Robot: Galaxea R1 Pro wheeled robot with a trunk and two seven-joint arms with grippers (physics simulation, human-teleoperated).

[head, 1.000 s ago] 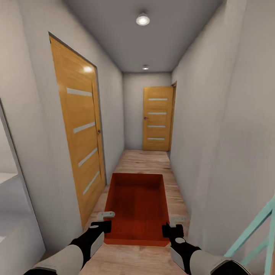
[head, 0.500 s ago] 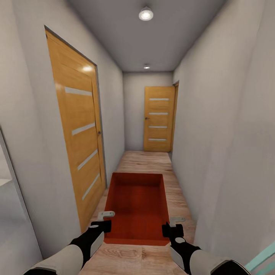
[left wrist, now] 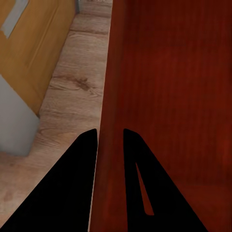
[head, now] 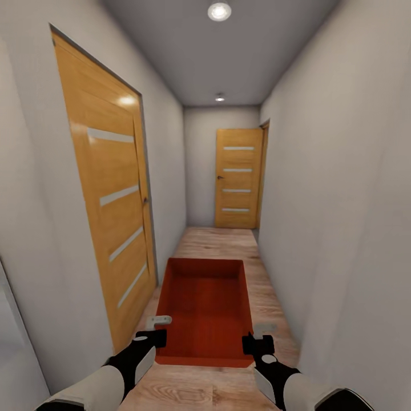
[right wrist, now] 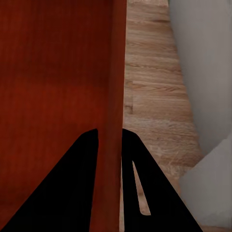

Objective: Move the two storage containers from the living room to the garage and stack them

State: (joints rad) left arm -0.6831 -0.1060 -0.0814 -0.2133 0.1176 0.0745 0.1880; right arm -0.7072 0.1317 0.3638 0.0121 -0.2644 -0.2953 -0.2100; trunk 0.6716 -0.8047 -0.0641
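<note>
One orange-red, topless storage container (head: 205, 308) hangs level in front of me above the light wood planks of a narrow hallway. My left gripper (head: 155, 332) is shut on its left side wall, and in the left wrist view the two fingers (left wrist: 110, 130) straddle that wall of the container (left wrist: 169, 96). My right gripper (head: 258, 337) is shut on the right side wall; the right wrist view shows its fingers (right wrist: 110, 129) clamping that wall of the container (right wrist: 53, 87). The other container, the living room and the garage with its floor are out of view.
Pale walls stand close on both sides. A shut wooden door (head: 108, 200) is near on the left, and another (head: 236, 178) stands open at the far end. Wood planking (head: 217, 242) runs ahead between them.
The view has advanced down the hallway: the left door looms nearer, and the teal frame at lower right and the white ledge at left have dropped out. Both grippers still hold the container.
</note>
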